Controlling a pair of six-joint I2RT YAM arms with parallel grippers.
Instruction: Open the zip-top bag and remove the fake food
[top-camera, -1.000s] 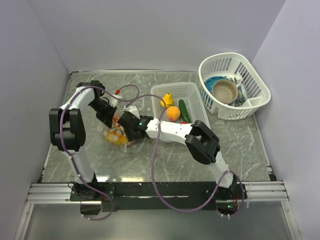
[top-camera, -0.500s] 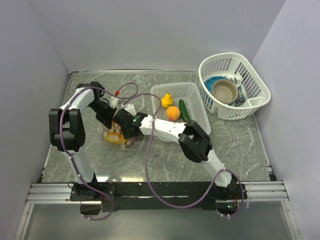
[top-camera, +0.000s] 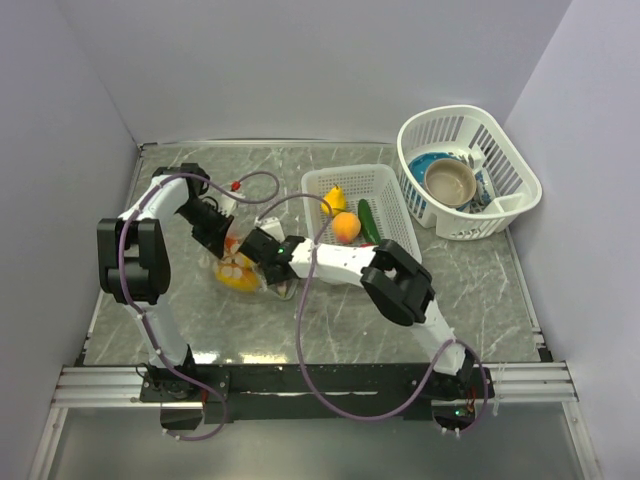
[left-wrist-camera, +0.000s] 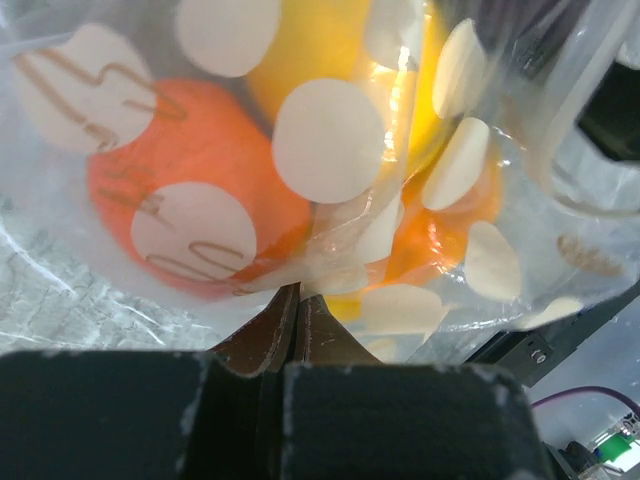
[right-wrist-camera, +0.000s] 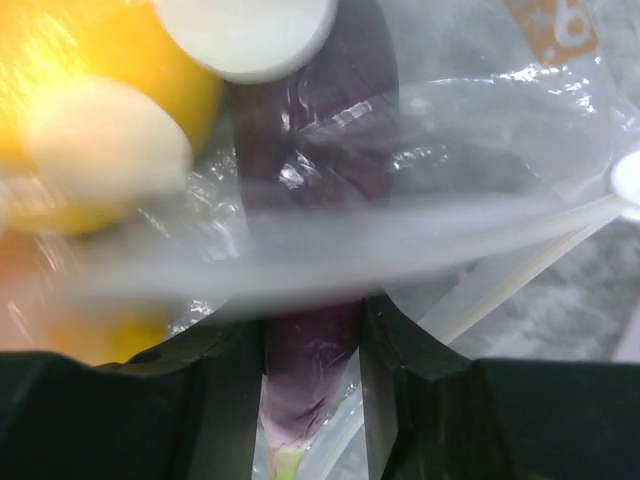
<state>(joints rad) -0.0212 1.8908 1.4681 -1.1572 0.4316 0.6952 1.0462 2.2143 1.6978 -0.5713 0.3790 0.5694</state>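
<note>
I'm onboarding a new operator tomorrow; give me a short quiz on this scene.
1. True or false: the left gripper is open.
2. What sits between the fingers of the right gripper? A spoon, B purple piece, C sponge.
3. Fill in: the cucumber lies in the ___ basket.
Key: 1 false, it pinches the bag; 2 B; 3 square.

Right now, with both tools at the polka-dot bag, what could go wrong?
The right tool grips the purple toy vegetable with bag film across it; it may pinch plastic too and drag the zip-top bag. The left tool pinches only a thin fold, which could slip free.
</note>
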